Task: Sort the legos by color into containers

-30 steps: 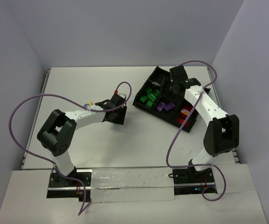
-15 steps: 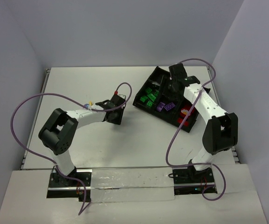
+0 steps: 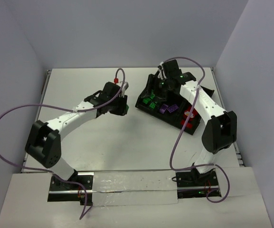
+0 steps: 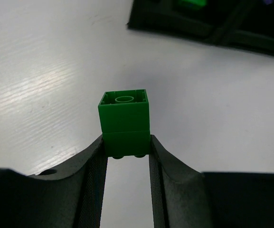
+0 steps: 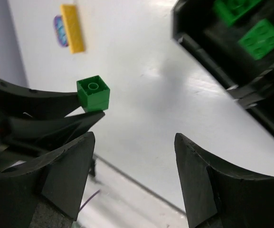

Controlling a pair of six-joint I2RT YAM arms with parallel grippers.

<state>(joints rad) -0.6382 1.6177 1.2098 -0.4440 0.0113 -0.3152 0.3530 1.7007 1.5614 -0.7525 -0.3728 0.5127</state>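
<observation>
— Holding a small green plastic brick (image 4: 124, 116), two layers deep by the look of it, studs toward the wrist, ringed hollow underside at the far end; pinched at its lower layer between the pads of the left gripper (image 4: 126, 146), clear of the white table (image 4: 42, 71).
— Step in hand, probably: delivery to the black divided plastic tray (image 5: 193, 45); green pieces (image 3: 152, 99) lying in the bin at its left end, purple pieces (image 3: 167, 108) and red pieces (image 3: 189, 116) further along.
— And the right gripper (image 5: 133, 142)?
— Spread wide, gripping nothing, poised by the tray's green end.
— Next move?
— Calls for carrying over that bin's wall, then loosening above the green pile; yellow flat piece (image 5: 72, 34) out on the table, unsorted.
</observation>
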